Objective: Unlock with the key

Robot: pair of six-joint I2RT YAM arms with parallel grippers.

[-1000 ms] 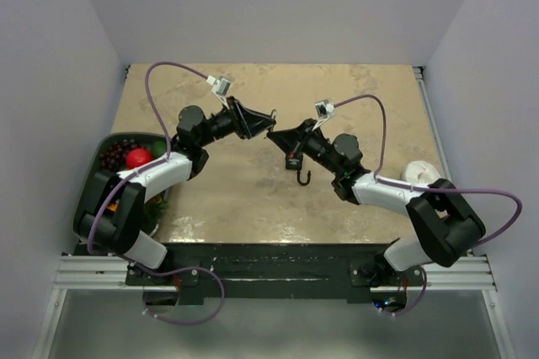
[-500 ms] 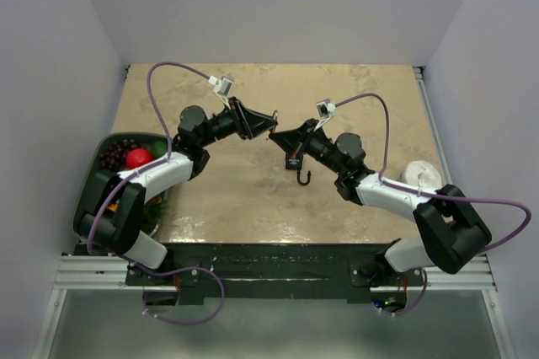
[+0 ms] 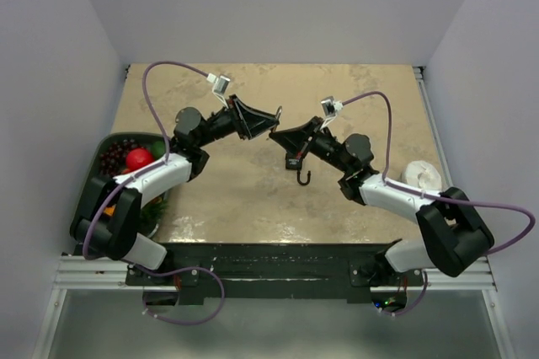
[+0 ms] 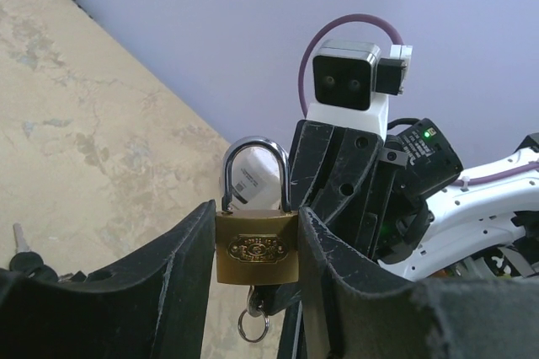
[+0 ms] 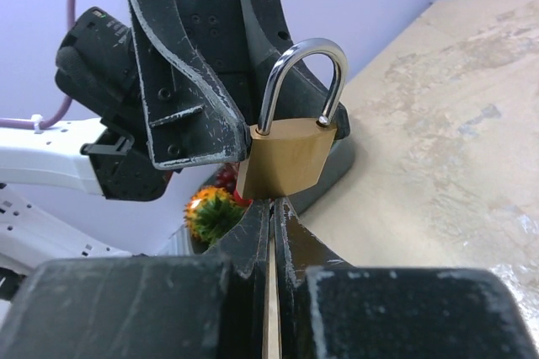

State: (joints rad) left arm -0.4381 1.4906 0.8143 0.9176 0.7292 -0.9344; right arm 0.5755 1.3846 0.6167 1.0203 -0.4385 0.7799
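left end effector (image 4: 257, 212) clamps brass padlock (image 4: 253, 268); oval emblem (image 4: 257, 249) text illegible; right end effector (image 5: 271, 207) pinches key (image 5: 270, 335) beneath.

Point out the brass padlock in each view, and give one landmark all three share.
Left wrist: padlock at lower centre, clamped between the left tool's fingers.
Right wrist: padlock at centre, shackle up, just above the right tool, which pinches the key.
Top external: at centre where the two tools meet; too small to make out.
Shared landmark: the beige marbled table.
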